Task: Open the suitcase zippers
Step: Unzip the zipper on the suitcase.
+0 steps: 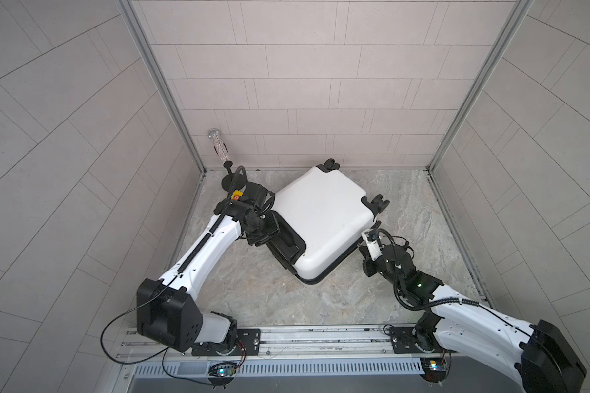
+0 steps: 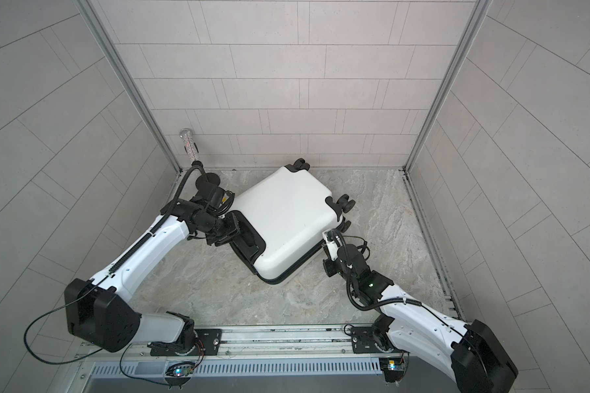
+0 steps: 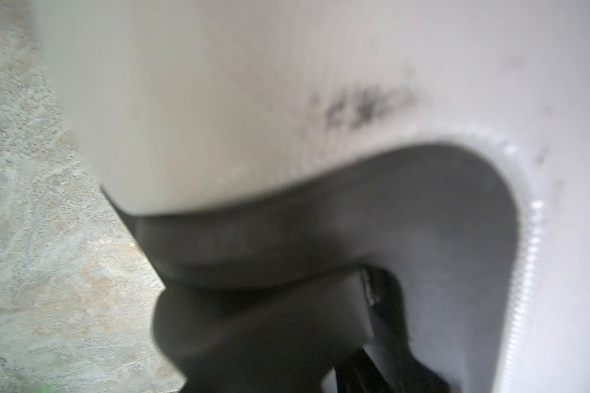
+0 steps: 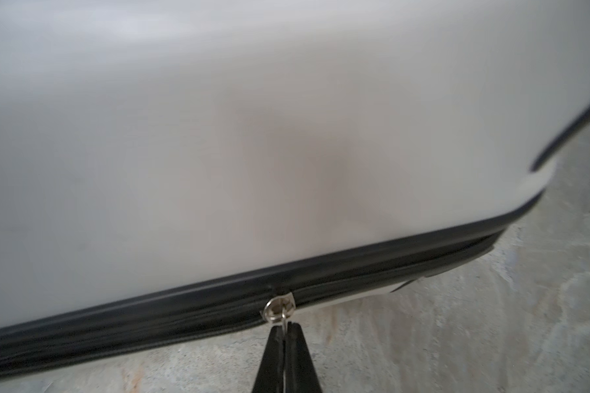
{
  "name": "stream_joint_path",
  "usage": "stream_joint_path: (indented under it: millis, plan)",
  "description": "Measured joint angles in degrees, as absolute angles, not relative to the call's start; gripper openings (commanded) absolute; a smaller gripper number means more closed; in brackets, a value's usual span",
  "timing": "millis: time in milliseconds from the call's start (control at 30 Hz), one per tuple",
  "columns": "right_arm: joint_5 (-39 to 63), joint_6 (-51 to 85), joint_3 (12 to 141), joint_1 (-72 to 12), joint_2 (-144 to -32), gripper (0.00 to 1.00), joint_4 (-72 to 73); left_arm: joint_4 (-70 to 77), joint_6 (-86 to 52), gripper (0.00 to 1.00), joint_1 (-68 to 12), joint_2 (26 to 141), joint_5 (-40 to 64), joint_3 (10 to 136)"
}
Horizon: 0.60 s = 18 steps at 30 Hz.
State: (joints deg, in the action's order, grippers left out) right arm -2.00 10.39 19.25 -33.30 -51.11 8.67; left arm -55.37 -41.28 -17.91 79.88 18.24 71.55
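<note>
The suitcase (image 1: 321, 217) lies flat and skewed in the far half of the surface (image 1: 423, 238), with its wheels (image 1: 331, 165) toward the far edge. The zippers (image 4: 184, 309) run as a black band along its side seam. The right gripper (image 4: 285, 330) is clenched on the silver zipper pull (image 4: 276, 311), on the side facing the right edge. The left gripper (image 1: 280, 238) sits at the black handle recess (image 1: 288, 245); I cannot tell whether it is grasping anything.

No lettering can be read (the orange sticker (image 1: 236, 196) on the left arm (image 1: 198, 251) is too small).
</note>
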Motion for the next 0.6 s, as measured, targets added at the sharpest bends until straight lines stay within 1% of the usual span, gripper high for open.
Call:
stream_joint_path:
  millis: [133, 233, 400, 500, 600]
  plan:
    - [1.5, 12.88, 19.25, -26.0, -51.46, 0.0, 9.96, -56.93, -39.46, 0.32, -17.52, 81.19, 18.37, 73.1]
    - [4.93, 15.35, 19.25, -21.3, -53.69, 0.0, 12.97, -59.02, -37.93, 0.32, -17.19, 82.83, 18.63, 75.05]
    - [9.82, 17.45, 19.25, -18.46, -57.47, 0.0, 17.87, -60.4, -35.86, 0.32, -16.23, 85.41, 18.61, 77.8]
    - [11.79, 17.41, 19.25, -18.24, -57.78, 0.0, 18.63, -61.12, -34.04, 0.37, -15.86, 86.8, 17.93, 79.59]
    - [11.14, 16.69, 18.72, -20.58, -56.51, 0.0, 18.37, -61.71, -32.05, 0.45, -15.75, 88.01, 15.9, 81.49]
